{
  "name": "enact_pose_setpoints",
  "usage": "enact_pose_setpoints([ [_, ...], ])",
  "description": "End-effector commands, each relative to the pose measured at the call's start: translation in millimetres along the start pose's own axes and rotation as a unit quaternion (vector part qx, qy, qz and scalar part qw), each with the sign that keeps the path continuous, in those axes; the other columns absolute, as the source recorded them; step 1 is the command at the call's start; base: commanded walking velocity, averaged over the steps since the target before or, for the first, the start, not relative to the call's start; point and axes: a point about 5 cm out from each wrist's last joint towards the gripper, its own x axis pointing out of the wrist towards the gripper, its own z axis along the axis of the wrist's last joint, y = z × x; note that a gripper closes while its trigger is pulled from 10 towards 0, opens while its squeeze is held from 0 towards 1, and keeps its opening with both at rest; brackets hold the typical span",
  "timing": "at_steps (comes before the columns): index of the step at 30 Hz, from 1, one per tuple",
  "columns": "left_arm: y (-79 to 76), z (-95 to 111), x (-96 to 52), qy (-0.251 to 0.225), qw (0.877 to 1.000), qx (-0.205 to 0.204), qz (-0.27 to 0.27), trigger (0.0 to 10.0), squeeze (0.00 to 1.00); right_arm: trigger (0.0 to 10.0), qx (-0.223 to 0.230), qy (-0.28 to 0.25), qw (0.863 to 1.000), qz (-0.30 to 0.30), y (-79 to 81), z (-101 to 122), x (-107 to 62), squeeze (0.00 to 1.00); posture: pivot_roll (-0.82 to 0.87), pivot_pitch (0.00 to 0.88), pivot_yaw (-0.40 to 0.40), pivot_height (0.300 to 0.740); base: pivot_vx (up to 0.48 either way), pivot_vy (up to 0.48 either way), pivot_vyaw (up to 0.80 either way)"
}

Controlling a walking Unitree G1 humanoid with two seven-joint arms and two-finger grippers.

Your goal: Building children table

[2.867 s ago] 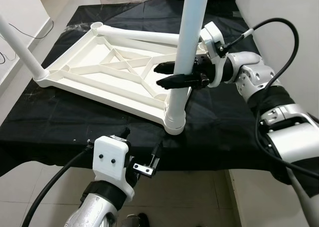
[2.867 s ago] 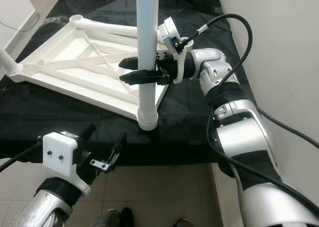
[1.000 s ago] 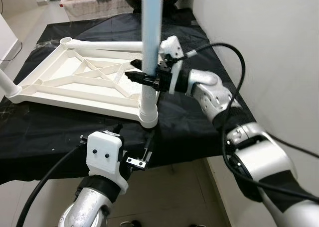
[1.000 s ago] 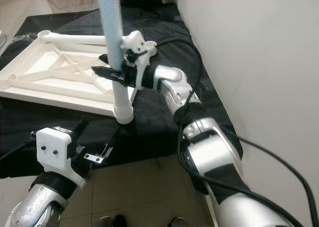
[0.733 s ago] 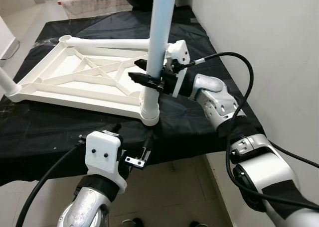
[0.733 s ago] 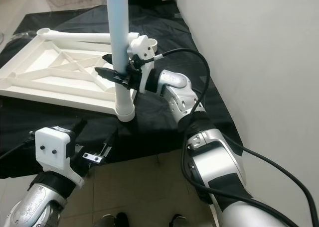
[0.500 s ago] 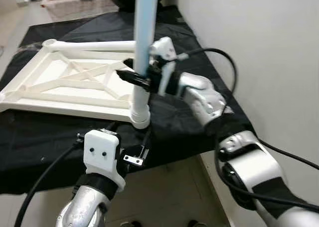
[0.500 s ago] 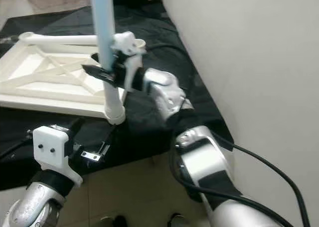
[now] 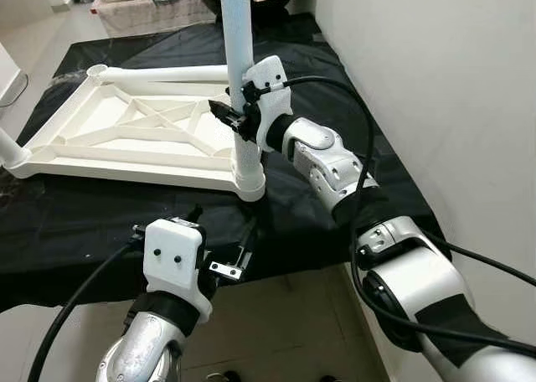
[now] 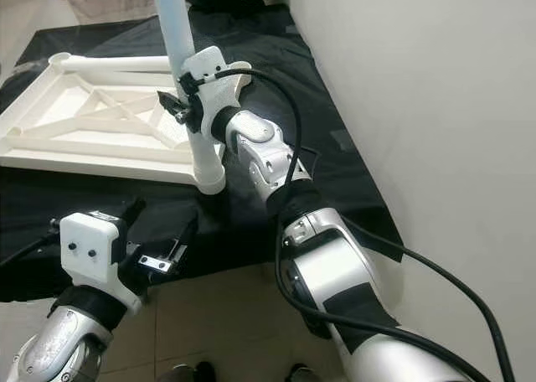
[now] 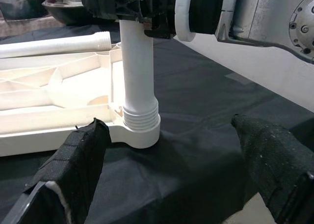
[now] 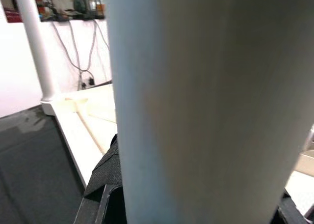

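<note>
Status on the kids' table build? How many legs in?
Done: one leg stands in the near-left corner of the upturned tabletop. In hand: the right gripper is shut on the upright leg seated in the near-right corner socket. Left: a third leg lies along the far edge, not upright; the left gripper hangs open.

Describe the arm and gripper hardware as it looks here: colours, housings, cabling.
Both arms are silver metal with black bands and joints, and thick black cables looping outside. The left gripper and right gripper each have two long black fingers behind a white boxy wrist housing; the left housing shows two small dark holes.
</note>
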Motion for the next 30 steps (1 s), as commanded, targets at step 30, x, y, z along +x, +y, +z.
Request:
enact_pose_setpoints([
  [30,32.4,-2.5,9.4,-0.014,0.994,0.049,0.097,10.0,0.0,10.0,0.06,0.098,0.819,-0.563,2.3,-70.5,-26.1,0.0,0.08,0.197,0.016,0.74,0.0,0.0,0.0],
])
